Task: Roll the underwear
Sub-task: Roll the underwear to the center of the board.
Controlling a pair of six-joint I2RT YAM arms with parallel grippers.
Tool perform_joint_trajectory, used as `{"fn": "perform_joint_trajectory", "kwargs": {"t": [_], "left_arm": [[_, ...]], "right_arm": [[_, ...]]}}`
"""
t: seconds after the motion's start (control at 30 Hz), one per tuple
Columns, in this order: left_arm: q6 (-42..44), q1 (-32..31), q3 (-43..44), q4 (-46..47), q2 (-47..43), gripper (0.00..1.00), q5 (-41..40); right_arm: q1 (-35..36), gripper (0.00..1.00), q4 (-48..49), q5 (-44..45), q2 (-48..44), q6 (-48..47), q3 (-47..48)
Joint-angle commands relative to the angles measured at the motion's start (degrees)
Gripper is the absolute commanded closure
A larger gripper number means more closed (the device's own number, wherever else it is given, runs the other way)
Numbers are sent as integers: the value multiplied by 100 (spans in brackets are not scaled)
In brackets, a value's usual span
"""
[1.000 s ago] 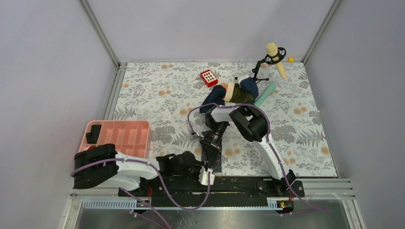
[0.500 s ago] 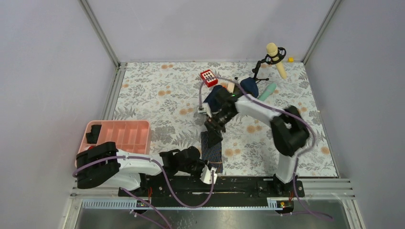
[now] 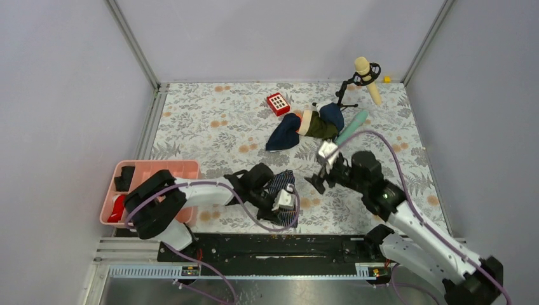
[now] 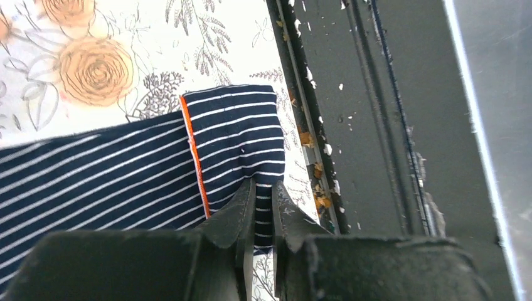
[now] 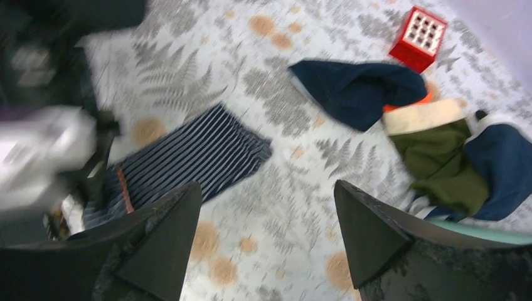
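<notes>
The underwear (image 3: 280,182), navy with thin pale stripes, lies mostly flat on the floral mat near its front edge. In the left wrist view the underwear (image 4: 125,163) shows an orange seam and a folded end. My left gripper (image 4: 263,188) is shut on that folded end, close to the black rail. From above, the left gripper (image 3: 281,206) sits at the cloth's near side, and the arm hides part of the cloth. My right gripper (image 3: 321,180) hangs open just right of the cloth, touching nothing. The right wrist view shows the underwear (image 5: 188,157) left of the open right gripper (image 5: 266,187).
A plain navy cloth (image 3: 284,133) and a dark green and tan garment (image 3: 316,124) lie behind, beside a teal object (image 3: 353,126). A red box (image 3: 278,103) and a microphone on a stand (image 3: 365,71) sit farther back. The pink tray (image 3: 152,170) stands at the left.
My right gripper opened, let go of the underwear's near end and swung back to the right. My left gripper kept hold of that end; the cloth still lies mostly flat.
</notes>
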Motion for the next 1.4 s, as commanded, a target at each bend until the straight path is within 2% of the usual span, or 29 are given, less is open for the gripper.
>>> {"fn": "perform_joint_trajectory", "kwargs": {"t": [0.0,0.13,0.27,0.4,0.57,0.93,1.0,1.07,1.17,1.3,1.33,1.37], "left_arm": [[-177,508,435,-1327,522,100,1321],[-663,885,969,-1717,1120,100,1958],[-1154,1061,1327,-1729,1563,100,2289],[-1651,1226,1438,-1432,1793,100,2442],[-2444,1516,1410,-887,2003,100,2651],[-2670,1756,1392,-876,2224,100,2968],[-2727,1777,1415,-877,2268,100,3007],[-2778,1808,1439,-903,2327,100,3080],[-2778,1888,1556,-1089,2412,100,3156],[-2913,2081,1644,-1278,2361,100,3028],[-3024,2153,1656,-1276,2309,97,2868],[-3229,2244,1601,-1094,2145,85,2649]], "right_arm": [[182,18,-59,-576,-1178,-570,-1206],[892,24,-11,-619,-1240,-1559,-1762],[1526,25,1004,-386,-296,-1834,-1923],[1788,23,1874,-545,606,-1714,-1847],[2061,21,2207,-940,1291,-1462,-1717],[2319,26,2987,-641,2353,-525,-1550],[2337,34,3031,-569,2505,-419,-1494],[2377,46,2932,-442,2650,-316,-1398],[2396,58,2855,-72,2832,-13,-1317],[2393,87,2562,-30,2932,471,-1210],[2393,95,2456,-61,2950,645,-1174],[2382,100,2340,-110,2958,834,-1137]]}}
